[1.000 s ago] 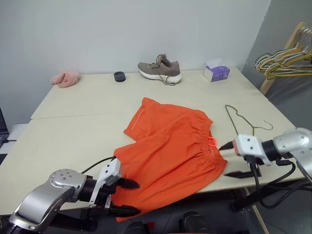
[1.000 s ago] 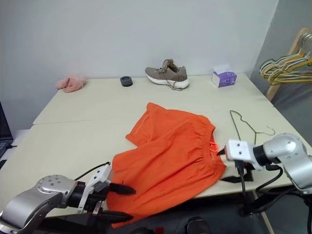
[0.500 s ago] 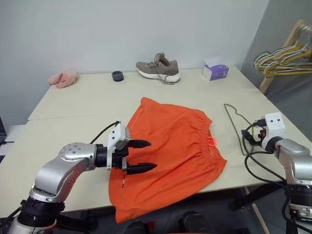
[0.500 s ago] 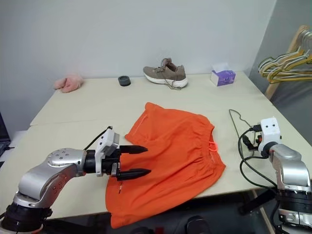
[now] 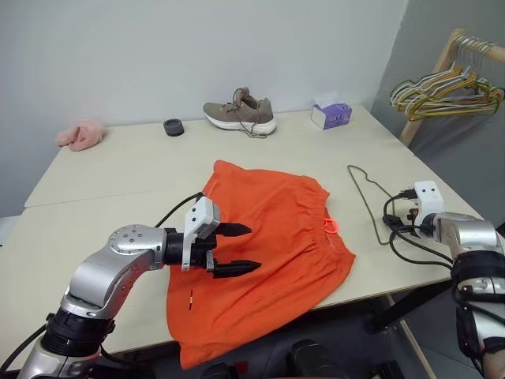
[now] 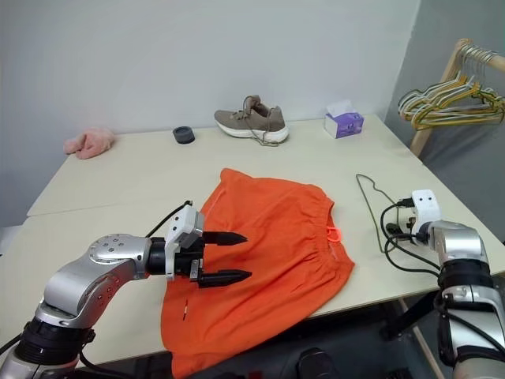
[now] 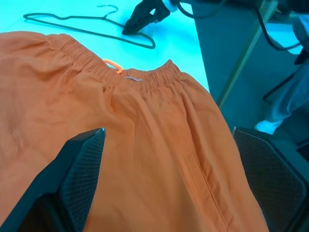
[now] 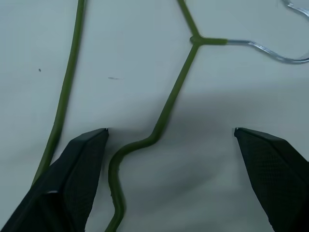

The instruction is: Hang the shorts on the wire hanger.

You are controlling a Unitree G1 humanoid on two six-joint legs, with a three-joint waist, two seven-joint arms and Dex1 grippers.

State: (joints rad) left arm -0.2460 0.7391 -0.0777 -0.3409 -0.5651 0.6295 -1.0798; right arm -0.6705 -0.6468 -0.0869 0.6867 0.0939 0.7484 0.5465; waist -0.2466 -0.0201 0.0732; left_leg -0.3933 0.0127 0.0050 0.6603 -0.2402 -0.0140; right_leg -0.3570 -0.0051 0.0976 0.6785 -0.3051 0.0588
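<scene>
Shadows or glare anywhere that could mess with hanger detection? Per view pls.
Right wrist view: a soft, broad shadow lies on the table across the wire hanger, between the open right claw and its fingers; the bare metal of the hook glints. Left eye view: table evenly lit, no glare spots; shorts evenly lit too.

Both hands spread: left hand [image 5: 241, 249], right hand [image 8: 171, 140].

Bare test room or lab staged as clothes-handling setup. Plain pale wall [image 5: 118, 47], no decoration. Pale beige worktop [image 5: 110, 166] holds scattered props: grey sneaker [image 5: 239, 112], purple tissue box [image 5: 330, 115], pink fluffy slipper [image 5: 77, 136]. Wooden garment rack [image 5: 430, 87] with bunched coloured hangers [image 5: 442, 88] at right.
</scene>
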